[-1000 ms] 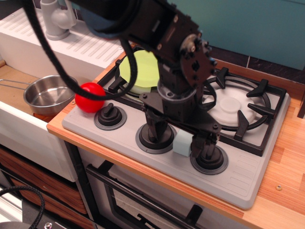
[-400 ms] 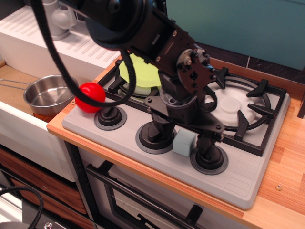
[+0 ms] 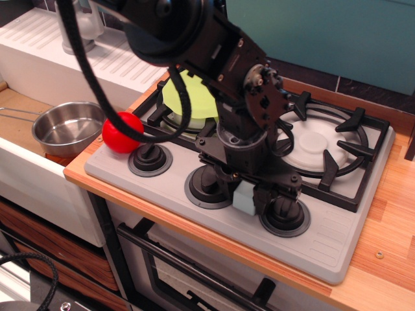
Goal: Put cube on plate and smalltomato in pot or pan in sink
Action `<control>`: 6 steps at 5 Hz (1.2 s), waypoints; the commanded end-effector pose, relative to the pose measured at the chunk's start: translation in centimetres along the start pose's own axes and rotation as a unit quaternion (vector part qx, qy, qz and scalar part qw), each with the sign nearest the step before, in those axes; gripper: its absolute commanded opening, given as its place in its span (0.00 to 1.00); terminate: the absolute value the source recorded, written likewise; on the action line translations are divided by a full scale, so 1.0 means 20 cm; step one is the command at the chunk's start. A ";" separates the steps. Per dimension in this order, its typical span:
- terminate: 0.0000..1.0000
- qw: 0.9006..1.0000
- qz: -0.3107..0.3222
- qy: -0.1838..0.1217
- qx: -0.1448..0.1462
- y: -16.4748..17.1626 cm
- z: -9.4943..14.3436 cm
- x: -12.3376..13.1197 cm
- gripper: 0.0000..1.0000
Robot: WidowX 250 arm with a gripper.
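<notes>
Between the two right-hand stove knobs [image 3: 283, 214] I had the end effector [image 3: 249, 196] pinching the cube [image 3: 242, 198] low on the stove's front panel, and I feared that shallow corner grip would slip before reaching the plate [image 3: 188, 96].

Gloss and matt across the stove and sink

The pan [image 3: 65, 128] is polished steel with a mirror-like shine; the smalltomato [image 3: 122, 132] is smooth, glossy red. The cube [image 3: 242, 197] looks matt and pale, as does the flat lime plate [image 3: 185, 96]. The gripper [image 3: 251, 192] is matt black, plastic or metal. The stove top [image 3: 337, 243] is matt grey with black knobs [image 3: 150, 157], and the counter [image 3: 389, 272] is smooth wood grain.
</notes>
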State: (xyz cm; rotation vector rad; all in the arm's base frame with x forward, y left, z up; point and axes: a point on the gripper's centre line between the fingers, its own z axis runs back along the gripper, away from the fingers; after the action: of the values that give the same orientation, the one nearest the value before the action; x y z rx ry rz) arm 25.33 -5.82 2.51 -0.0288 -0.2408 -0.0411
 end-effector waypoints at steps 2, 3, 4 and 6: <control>0.00 1.000 0.003 0.000 -0.002 -0.02 0.17 0.05 0.00; 0.00 1.000 0.005 0.021 0.003 -0.03 0.31 0.06 0.00; 0.00 0.999 -0.004 0.031 0.007 -0.02 0.41 0.07 0.00; 0.00 0.998 -0.057 0.002 0.022 0.10 0.46 0.27 0.00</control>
State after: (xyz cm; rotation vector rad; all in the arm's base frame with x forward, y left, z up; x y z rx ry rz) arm 27.87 -3.74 11.39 0.0290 -0.1937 -0.1605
